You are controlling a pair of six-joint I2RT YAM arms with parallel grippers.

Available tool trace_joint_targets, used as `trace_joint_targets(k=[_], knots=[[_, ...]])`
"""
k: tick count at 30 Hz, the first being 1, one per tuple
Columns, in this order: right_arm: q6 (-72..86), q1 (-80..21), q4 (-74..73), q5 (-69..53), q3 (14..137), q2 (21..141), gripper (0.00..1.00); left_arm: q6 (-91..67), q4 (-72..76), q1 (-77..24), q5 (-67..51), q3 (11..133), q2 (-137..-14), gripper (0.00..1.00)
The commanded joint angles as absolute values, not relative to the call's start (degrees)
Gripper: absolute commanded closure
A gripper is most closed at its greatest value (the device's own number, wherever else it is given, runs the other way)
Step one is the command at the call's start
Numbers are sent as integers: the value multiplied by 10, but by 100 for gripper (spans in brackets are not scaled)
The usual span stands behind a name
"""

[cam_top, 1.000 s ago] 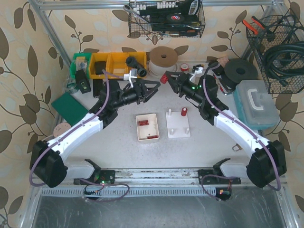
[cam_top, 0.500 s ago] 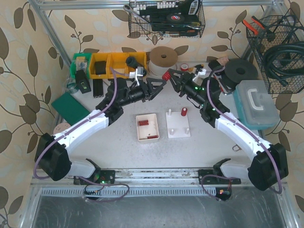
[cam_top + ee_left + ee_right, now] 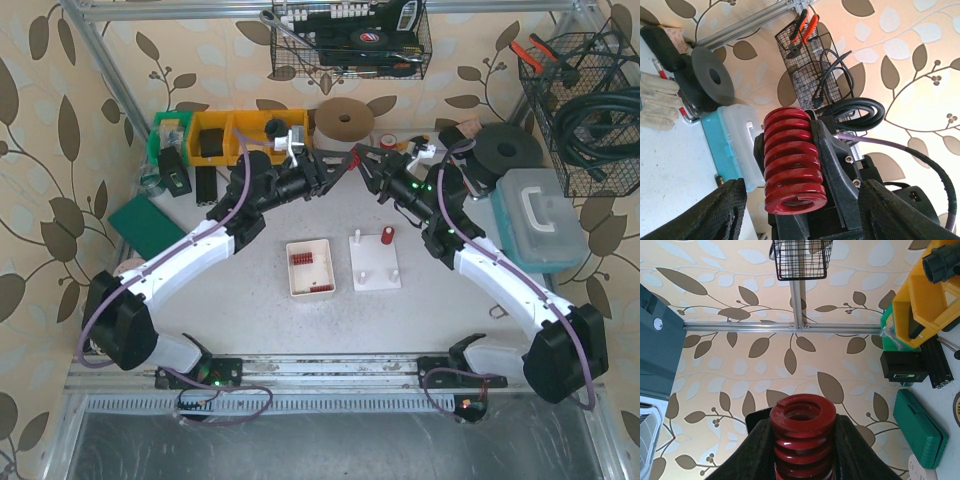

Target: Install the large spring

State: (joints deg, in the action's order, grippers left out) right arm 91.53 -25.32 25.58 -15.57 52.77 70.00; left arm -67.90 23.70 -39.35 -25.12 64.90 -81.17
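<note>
The large red spring (image 3: 802,432) is clamped between the black fingers of my right gripper (image 3: 802,426), which holds it in the air over the back of the table. In the left wrist view the spring (image 3: 792,160) stands close in front of the camera, gripped from the right side by a right finger (image 3: 832,170). My left gripper (image 3: 801,187) is open, its fingers either side of the spring and apart from it. From above, the left gripper (image 3: 338,170) and right gripper (image 3: 364,160) meet tip to tip. The white peg base (image 3: 375,268) lies below.
A small red spring (image 3: 387,236) sits on one peg of the base. A white tray (image 3: 310,250) with small red parts lies left of it. Yellow bins (image 3: 235,135), a tape roll (image 3: 345,122), a black disc (image 3: 505,150) and a teal case (image 3: 540,215) line the back and right.
My left arm has swung back and to the right, bringing its open fingers around the spring. My right gripper has lifted slightly toward the back, still holding the spring.
</note>
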Motion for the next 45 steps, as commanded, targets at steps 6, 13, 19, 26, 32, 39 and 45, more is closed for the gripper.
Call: trace_joint_targets(k=[6,13,19,26,32,39,45], knots=[[939,-254,307,-149,515,688,100,-675,267,-394,-265,685,-836,38],[938,-258,311,-141,515,690,100,-678,272,-395,-267,682,-838,42],[932,-262,308,-140,516,688,100,-674,268,-396,-263,677,-835,48],[921,-264,299,-141,514,685,100,-671,253,-396,-258,690,-837,52],[910,-264,291,-141,512,681,100,-668,240,-396,-257,688,-836,77],[853,-263,234,-158,529,665,82,-638,196,-395,-267,694,-829,100],[775,-175,132,-377,554,683,42,-552,90,-373,-377,701,-784,100]])
